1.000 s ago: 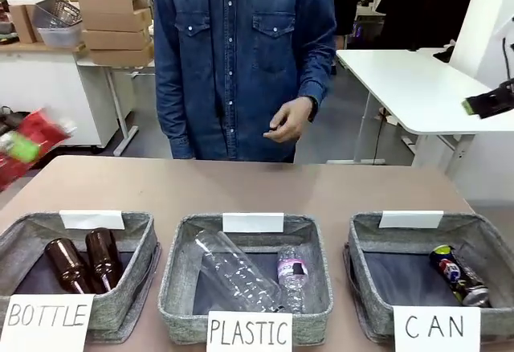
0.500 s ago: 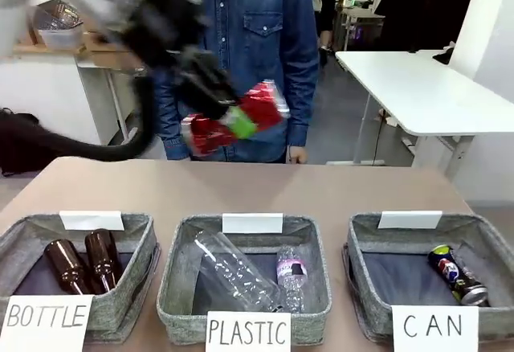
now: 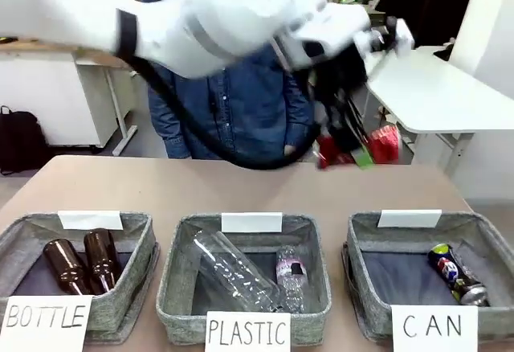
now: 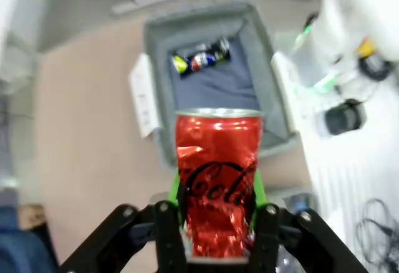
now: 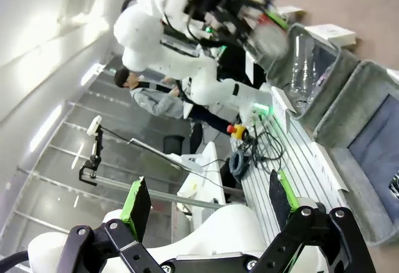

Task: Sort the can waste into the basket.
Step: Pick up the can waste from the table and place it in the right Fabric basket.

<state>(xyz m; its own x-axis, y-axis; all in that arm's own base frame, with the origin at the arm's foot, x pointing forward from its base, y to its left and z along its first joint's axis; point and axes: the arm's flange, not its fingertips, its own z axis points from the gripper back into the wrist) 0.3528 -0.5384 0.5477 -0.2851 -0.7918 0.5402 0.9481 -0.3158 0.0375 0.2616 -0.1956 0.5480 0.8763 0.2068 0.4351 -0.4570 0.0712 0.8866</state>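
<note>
Gripping red Coca-Cola can (image 4: 218,179) (left end effector (image 4: 215,223)) | right end effector (image 5: 209,201) open | basket (image 3: 365,243) sign "CAN"

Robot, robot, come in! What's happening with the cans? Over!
Left gripper shut on red can, high above the table. Right gripper open, holding nothing. Blue can already in CAN basket. Nothing blocking.

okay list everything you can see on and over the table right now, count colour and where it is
Red can: one, red, dented, held above the table.
Blue can: one, dark blue, lying in the CAN basket.
Plastic bottles: two, clear, in the PLASTIC basket.
Glass bottles: two, brown, in the BOTTLE basket.
Table: one, brown.
Person: one, denim shirt, far side.
Left gripper: shut on the red can.
Right gripper: open, holding nothing.
</note>
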